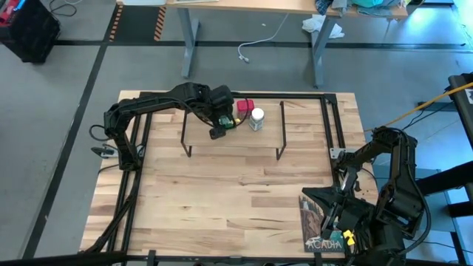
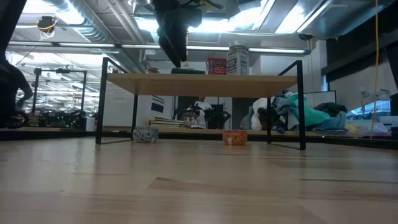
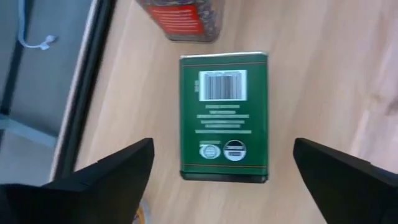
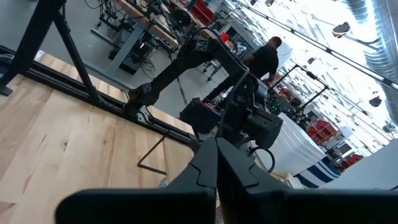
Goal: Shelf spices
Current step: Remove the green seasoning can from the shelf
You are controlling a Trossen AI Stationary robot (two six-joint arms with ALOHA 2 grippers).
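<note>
My left claw [image 3: 221, 171] hangs over the shelf [image 1: 199, 137], fingers spread wide, with the green tin [image 3: 224, 115] lying flat on the plank between them — nothing gripped. The tin rests label-up, barcode showing, and its long sides run parallel to my fingers. I judge it stiff, light and smooth-sided, likely slippery on painted metal, so if I take it again I would close on those two long flat sides near the middle, not the corners. Just past it, toward twelve o'clock from the tin in my wrist view, stands the red tin [image 3: 183, 18]; from overhead the white-capped jar [image 1: 257, 118] sits just beside that at three o'clock. The level view shows two small round bowls [image 2: 145, 134] on the surface under the shelf — not yet shelved. My right claw [image 1: 336, 214] is closed, parked at five o'clock above the surface.
</note>
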